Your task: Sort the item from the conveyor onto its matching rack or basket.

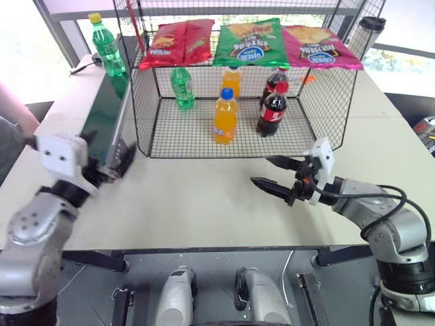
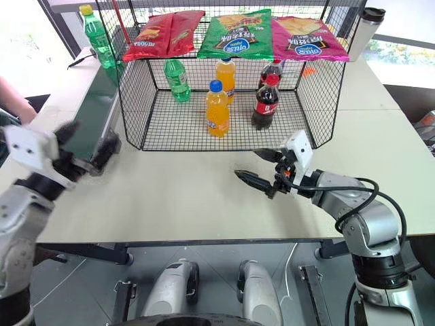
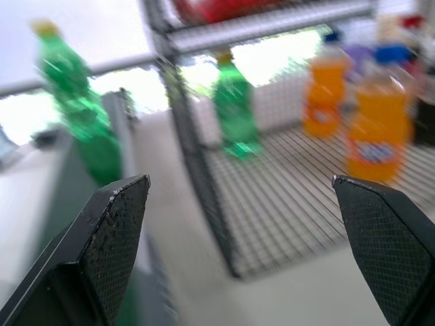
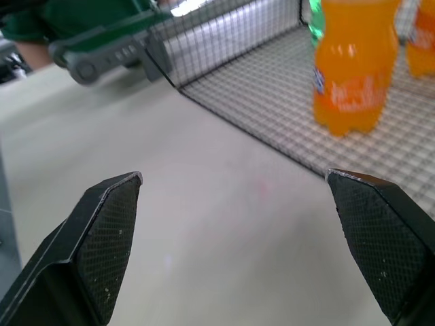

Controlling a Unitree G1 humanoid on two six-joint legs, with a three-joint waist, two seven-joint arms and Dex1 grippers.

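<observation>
1. Yellow-capped green soda bottle (image 1: 107,46) is seen standing upright at the far end of the conveyor (image 1: 102,115), on the left side of the table (image 1: 204,197).
2. Just right of the conveyor, the black wire-mesh cage (image 1: 245,136) is placed, its near side open toward the grippers.
3. Inside the cage a green bottle with a yellow cap (image 1: 181,87) is found at the far left, two orange soda bottles (image 1: 225,117) in the middle, and two cola bottles (image 1: 273,109) to the right.
4. Three snack bags, red (image 1: 177,42), green (image 1: 249,42) and pink (image 1: 321,46), are laid across the cage's top.
5. A silver-white tumbler (image 1: 367,34) with a black lid is seen beyond the cage's far right corner.
6. A person's arm (image 1: 15,112) is visible at the left edge.
7. The left gripper (image 1: 102,159) is held by the conveyor's near end, fingers spread wide, with nothing gripped.
8. The right gripper (image 1: 275,173) is held above bare table in front of the cage, fingers apart and empty.
</observation>
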